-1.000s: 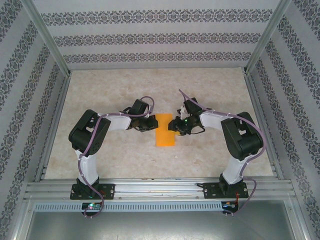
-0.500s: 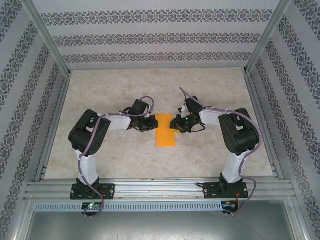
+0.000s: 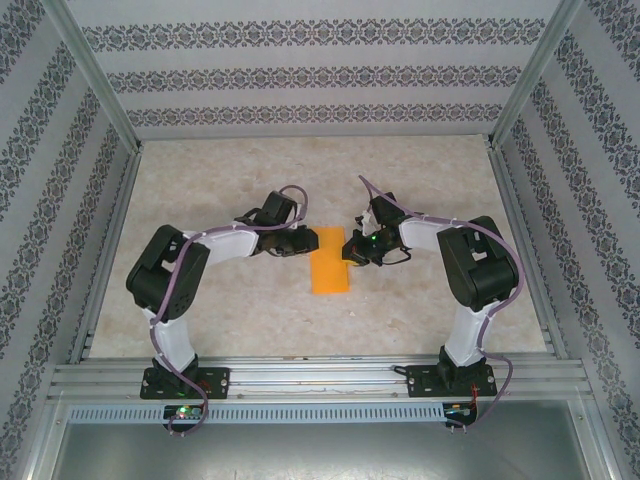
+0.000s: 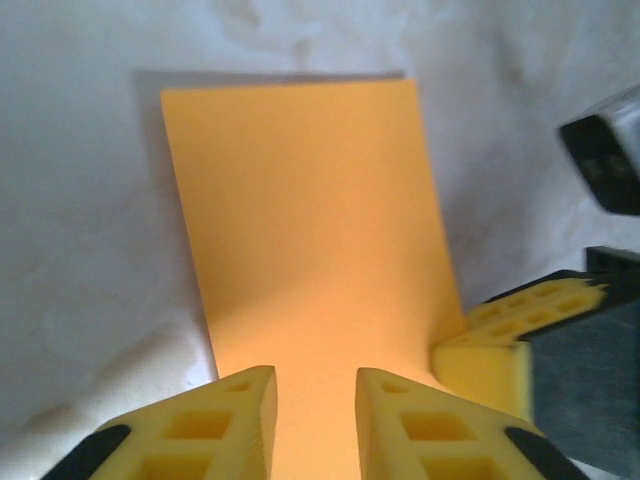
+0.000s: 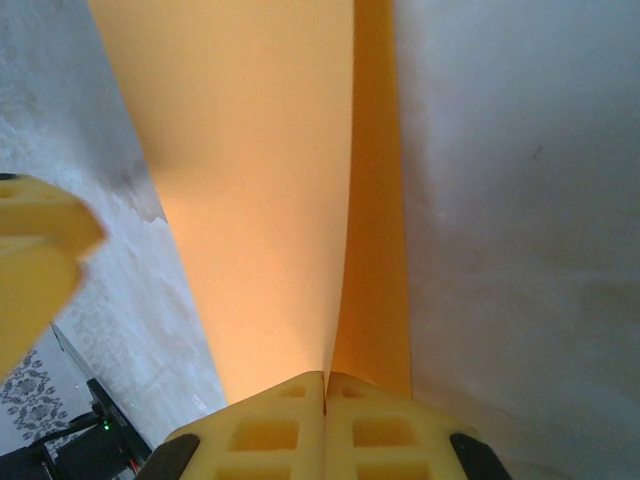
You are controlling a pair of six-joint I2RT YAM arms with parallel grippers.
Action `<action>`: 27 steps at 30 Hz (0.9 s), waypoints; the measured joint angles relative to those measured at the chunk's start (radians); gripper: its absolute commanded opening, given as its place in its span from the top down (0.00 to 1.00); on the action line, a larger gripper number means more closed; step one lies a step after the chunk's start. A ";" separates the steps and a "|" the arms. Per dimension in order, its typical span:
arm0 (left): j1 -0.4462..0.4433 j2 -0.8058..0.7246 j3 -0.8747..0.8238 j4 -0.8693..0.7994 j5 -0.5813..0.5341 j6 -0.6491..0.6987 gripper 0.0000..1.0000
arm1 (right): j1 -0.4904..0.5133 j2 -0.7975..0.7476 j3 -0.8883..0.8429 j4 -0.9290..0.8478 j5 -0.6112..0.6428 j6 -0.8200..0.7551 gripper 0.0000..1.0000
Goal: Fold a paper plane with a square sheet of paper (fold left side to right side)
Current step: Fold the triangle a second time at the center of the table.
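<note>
Marbled desk (image 3: 420, 310) carries the orange paper (image 3: 331, 268), folded into a strip. My right hand (image 5: 325, 385) pinches the paper's right edge; my left hand (image 4: 315, 405) hangs parted over its left edge.

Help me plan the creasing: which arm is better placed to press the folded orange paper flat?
Left, probably. The left claw is open and free, poised over the left side of the folded orange paper sheet. The right claw is shut on the paper's edge, holding the layers together.
</note>
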 measured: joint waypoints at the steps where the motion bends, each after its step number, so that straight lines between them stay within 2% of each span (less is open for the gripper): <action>1: 0.000 -0.026 -0.002 -0.005 -0.008 0.010 0.67 | 0.000 -0.002 0.000 -0.006 -0.001 0.000 1.00; 6: -0.036 -0.166 -0.051 -0.020 -0.061 0.079 0.56 | 0.000 -0.016 0.000 -0.032 -0.011 0.009 1.00; 15: -0.297 -0.303 -0.108 -0.106 -0.188 0.221 0.40 | 0.000 -0.023 0.000 -0.040 -0.018 0.047 1.00; 22: -0.448 -0.260 -0.054 -0.189 -0.306 0.305 0.34 | 0.000 -0.026 0.004 -0.041 -0.018 0.053 1.00; 27: -0.499 -0.153 0.036 -0.242 -0.402 0.361 0.31 | 0.000 -0.026 0.006 -0.041 -0.018 0.057 1.00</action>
